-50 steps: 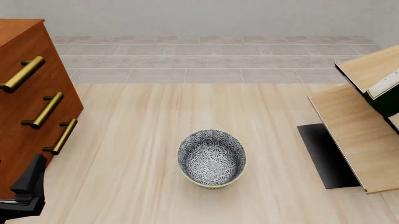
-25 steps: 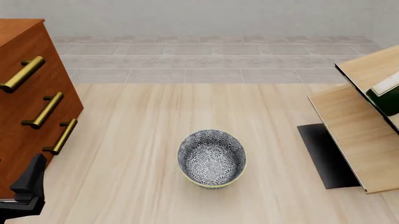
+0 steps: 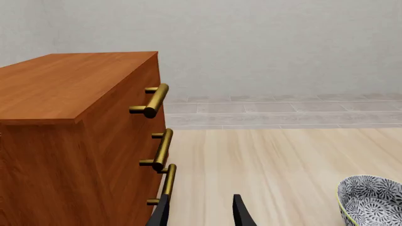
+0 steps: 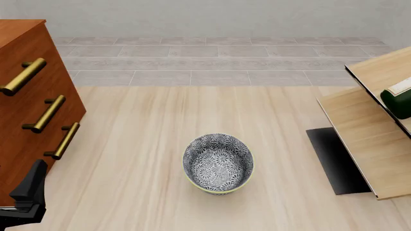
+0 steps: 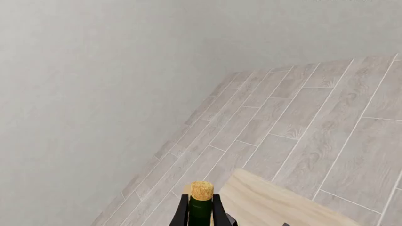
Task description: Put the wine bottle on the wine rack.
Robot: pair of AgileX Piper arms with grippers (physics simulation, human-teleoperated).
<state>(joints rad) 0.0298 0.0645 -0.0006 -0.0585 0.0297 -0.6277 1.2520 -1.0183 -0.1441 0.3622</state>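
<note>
In the front view, the left tool (image 4: 29, 192) sits at 7 o'clock, low beside the reddish-brown cabinet (image 4: 26, 115); in its wrist view its two dark fingers (image 3: 240, 212) stand narrowly apart with nothing between them. The patterned grey-blue bowl (image 4: 218, 163) rests on the pale wooden table (image 4: 141, 159) near the middle, well apart from everything else. At 3 o'clock stands the wine rack (image 4: 366, 139), its slanted pale panels above a black base. The wine bottle (image 4: 398, 100) shows only as a dark green end with a white label at the frame's edge, among the rack's upper panels. In the right wrist view, the right tool (image 5: 202, 212) grips the bottle's neck below the cork (image 5: 202, 190).
</note>
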